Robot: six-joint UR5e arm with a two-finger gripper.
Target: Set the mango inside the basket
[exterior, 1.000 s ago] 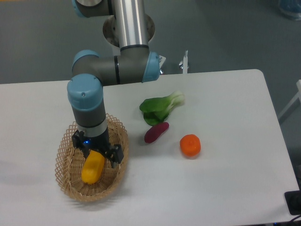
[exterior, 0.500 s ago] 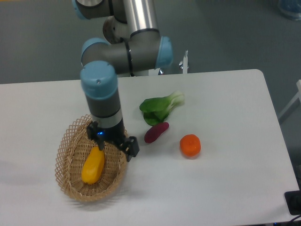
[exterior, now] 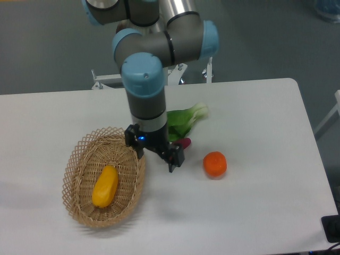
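The yellow-orange mango lies inside the tan wicker basket at the front left of the table. My gripper is open and empty. It hangs above the table just right of the basket's rim, apart from the mango.
A round orange sits right of the gripper. A green leafy vegetable and a purple sweet potato lie behind the gripper, partly hidden by the arm. The white table's right edge is far from them.
The gripper has risen out of the basket and moved right, past the rim. The mango stays lying in the basket.
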